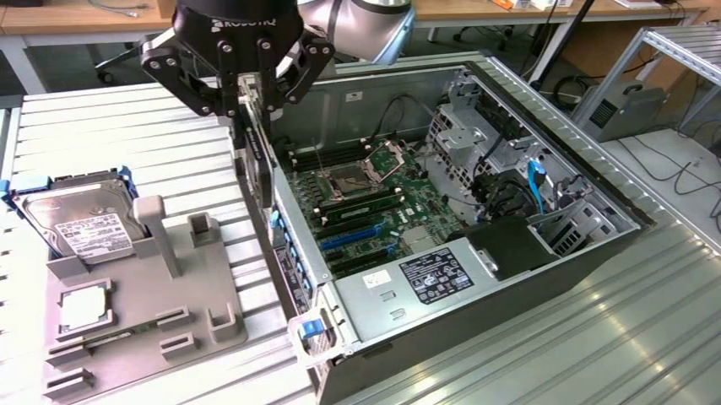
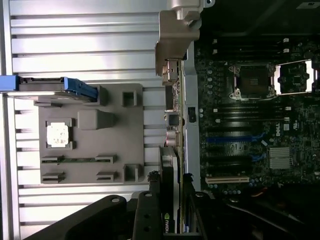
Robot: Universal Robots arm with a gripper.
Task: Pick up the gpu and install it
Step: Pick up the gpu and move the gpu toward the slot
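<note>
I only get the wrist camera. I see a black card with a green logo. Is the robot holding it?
Observer: Yes. The exterior view shows the gripper pinching the gpu by its top edge; it hangs upright by the computer case wall.
Operator: What's that blue thing by the gray tray?
Observer: A blue caddy holding a hard drive, white label facing sideways.
Operator: Is anything else in the case that I can't see?
Observer: A silver power supply with a black sticker.
</note>
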